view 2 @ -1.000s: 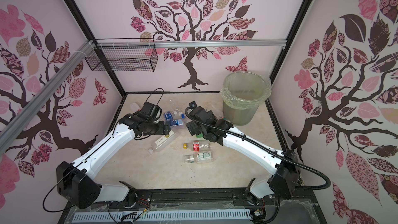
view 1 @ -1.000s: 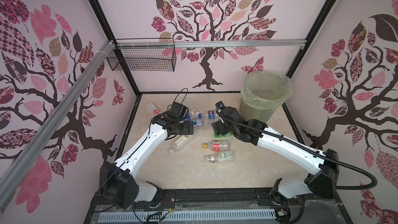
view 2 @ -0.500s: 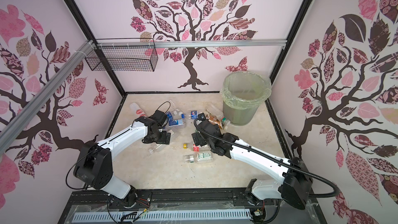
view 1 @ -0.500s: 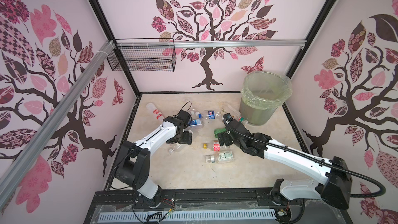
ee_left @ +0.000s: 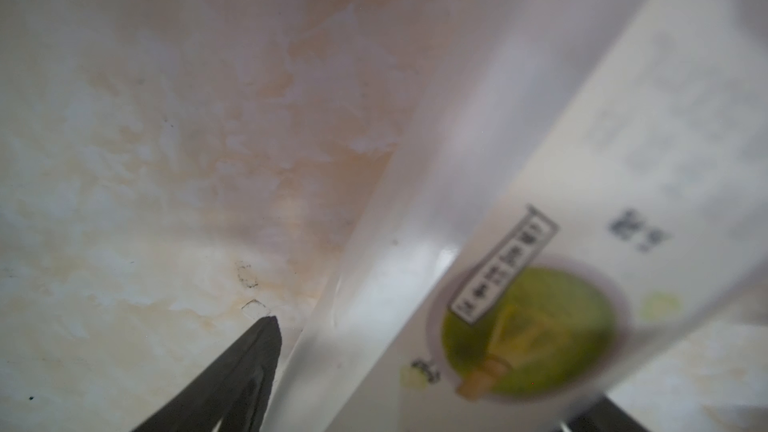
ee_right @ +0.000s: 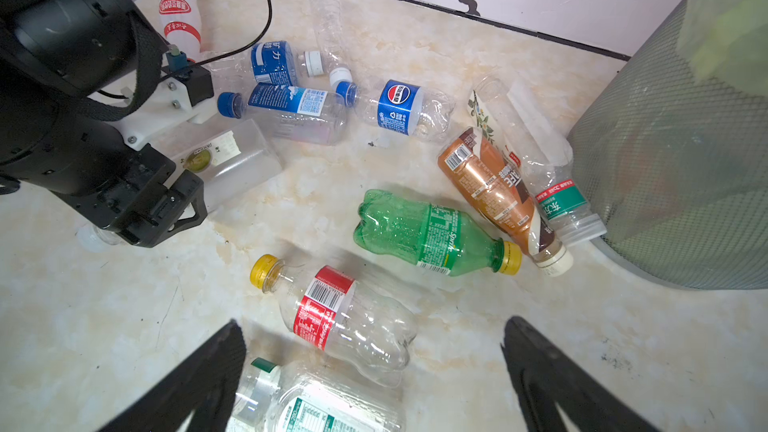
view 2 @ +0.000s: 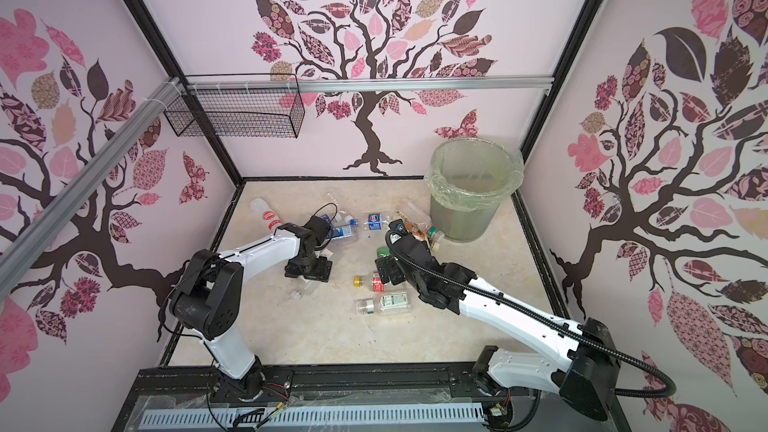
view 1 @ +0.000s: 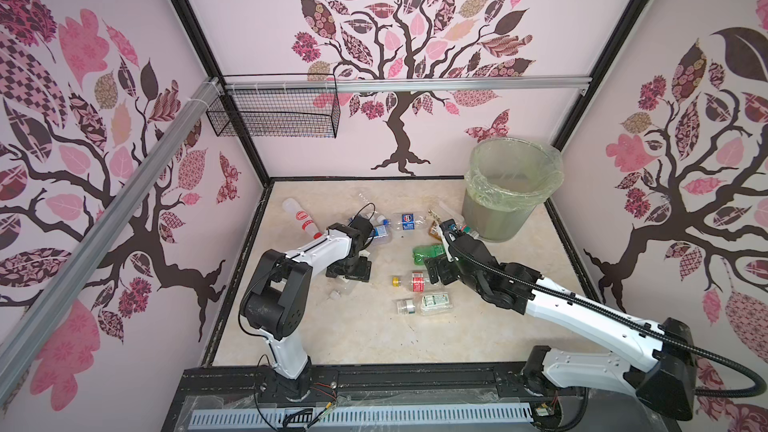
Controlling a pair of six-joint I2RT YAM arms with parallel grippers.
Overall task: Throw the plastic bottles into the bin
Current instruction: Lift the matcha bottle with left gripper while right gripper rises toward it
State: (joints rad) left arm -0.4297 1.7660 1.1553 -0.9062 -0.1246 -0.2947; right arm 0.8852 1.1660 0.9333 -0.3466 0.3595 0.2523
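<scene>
Several plastic bottles lie on the marble floor. My left gripper [view 1: 348, 272] is down on the floor, its jaws open on either side of a clear square bottle [ee_left: 519, 263] with a green-dot label. A thin gap shows beside one finger [ee_left: 249, 367]. My right gripper [ee_right: 374, 326] hangs open well above a clear red-labelled bottle [ee_right: 345, 317] with a yellow cap. A green bottle [ee_right: 415, 230] and a brown one [ee_right: 494, 193] lie beyond it. The grey mesh bin [view 1: 494, 222] stands at the back right, and a clear bag lines its inside.
A clear bottle [view 1: 428, 303] with a green-white label lies nearest the front. Blue-labelled bottles [ee_right: 291, 105] and a white bottle [view 1: 301, 218] lie at the back left. A black wire basket [view 1: 274, 118] hangs on the back wall. Patterned walls close in three sides.
The left arm folded back and lowered its gripper over the clear square bottle, jaws narrowing a little. The right gripper came forward and down over the red-labelled bottle.
</scene>
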